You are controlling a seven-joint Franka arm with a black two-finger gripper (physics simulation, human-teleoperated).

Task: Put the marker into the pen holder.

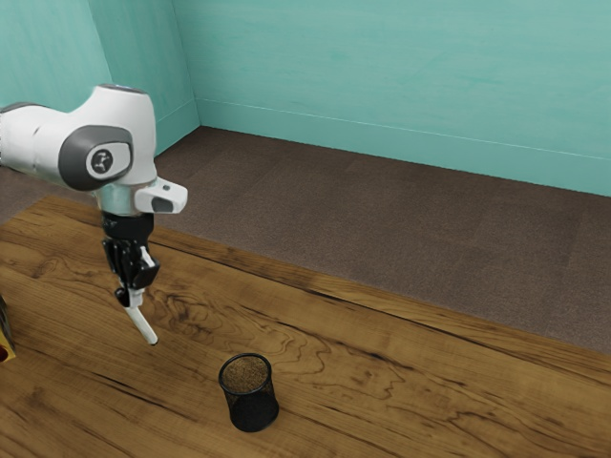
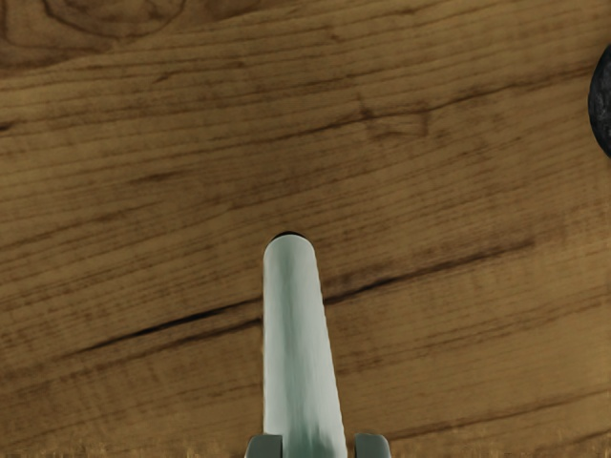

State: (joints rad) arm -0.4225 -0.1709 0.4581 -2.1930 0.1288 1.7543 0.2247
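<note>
Spotter: Where did the job stand?

Operator: Partway, by my judgement. I had the marker (image 1: 142,325) pinched in my gripper (image 1: 135,297), one finger (image 2: 264,447) on each side of it, so the grasp was done. The drop wasn't.

Spotter: Was it off the table (image 1: 382,391)?

Operator: It looked raised to me, though I couldn't swear to the gap under its free end. With twelve at the top of the exterior view, it slanted down from the grip toward five o'clock.

Spotter: And the pen holder (image 1: 252,405)?

Operator: It stood upright at about four o'clock from my gripper, mouth up, well apart from the marker. Part of its rim (image 2: 600,105) showed from the wrist too.

Spotter: So what was left?

Operator: Three things, as I judged it: carry toward four o'clock with enough height to clear the rim, bring the free end over the mouth, then lower and release. That slant worried me; it could have caught the rim.
</note>
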